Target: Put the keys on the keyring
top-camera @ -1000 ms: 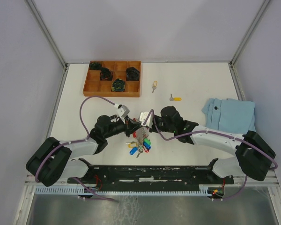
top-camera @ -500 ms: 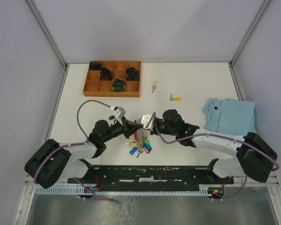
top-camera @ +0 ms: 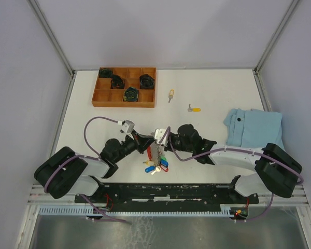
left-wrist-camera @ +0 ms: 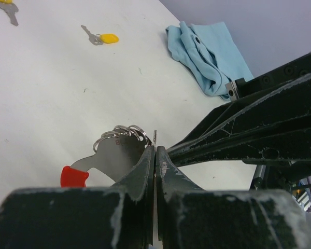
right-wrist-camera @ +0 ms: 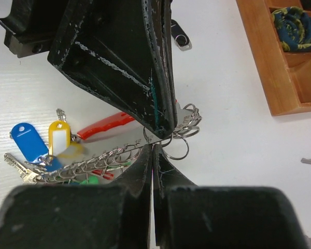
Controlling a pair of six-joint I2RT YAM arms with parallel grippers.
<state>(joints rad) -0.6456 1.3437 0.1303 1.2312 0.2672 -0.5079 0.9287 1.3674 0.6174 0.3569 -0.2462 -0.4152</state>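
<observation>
Near the front middle of the table (top-camera: 223, 88) the left gripper (left-wrist-camera: 155, 151) and the right gripper (right-wrist-camera: 152, 149) both pinch the keyring (top-camera: 156, 162) by its metal rings, fingers pressed tight together, while one key (top-camera: 170, 95) and a second key (top-camera: 195, 109), both yellow-tagged, lie well apart farther back.

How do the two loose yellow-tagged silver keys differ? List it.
The left yellow-tagged key sits nearer the wooden tray, the right yellow-tagged key nearer the blue cloth. The left key's tag points to the far side, the right key's toward the cloth. Both lie loose.
</observation>
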